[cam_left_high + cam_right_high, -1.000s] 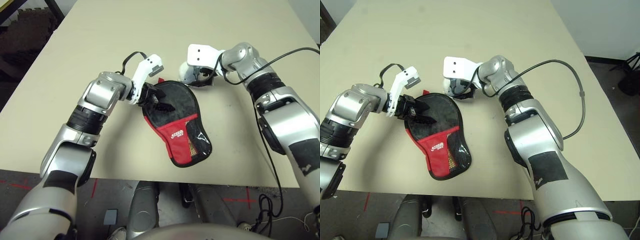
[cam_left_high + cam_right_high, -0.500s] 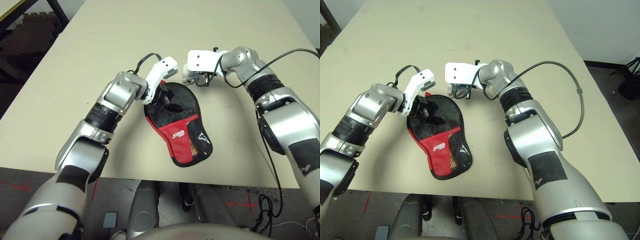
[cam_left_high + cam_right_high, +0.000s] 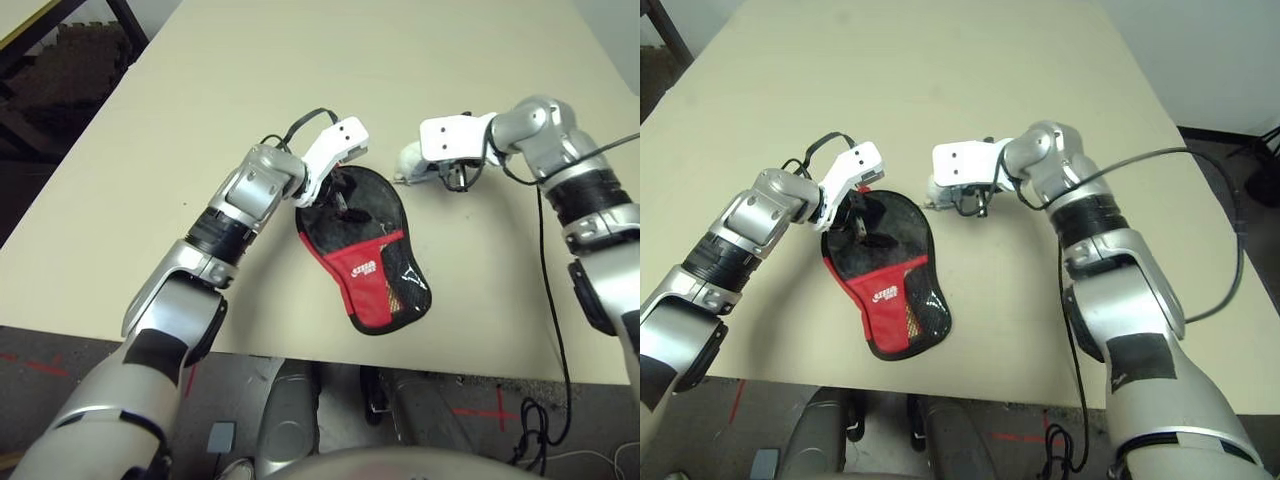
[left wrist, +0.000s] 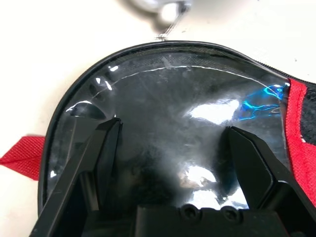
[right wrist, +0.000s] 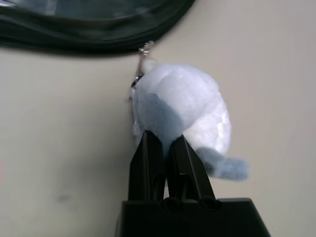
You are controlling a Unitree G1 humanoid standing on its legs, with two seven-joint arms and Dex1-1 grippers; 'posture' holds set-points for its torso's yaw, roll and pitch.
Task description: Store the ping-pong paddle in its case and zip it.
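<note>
The case point(image 3: 365, 250), black with a red logo panel, lies flat on the table in front of me. The ping-pong paddle is inside it, and its light handle point(image 3: 384, 292) shows through the mesh pocket. My left gripper point(image 3: 338, 200) is open, its fingers point(image 4: 101, 163) spread over the case's glossy round face point(image 4: 168, 108). A small grey-white soft lump point(image 5: 182, 103) hangs by a short chain from the case's zipper rim point(image 4: 168, 43). My right gripper point(image 5: 163, 140) is shut, pinching the lump's near edge just right of the case's round end point(image 3: 408, 160).
The beige table point(image 3: 250, 80) stretches far beyond and to both sides of the case. Its front edge runs just below the case's handle end. A black cable point(image 3: 555, 300) trails off my right arm.
My right gripper has shut on the lump and drawn it slightly to the right of the case. The left gripper stays open on the case. The camera has shifted.
</note>
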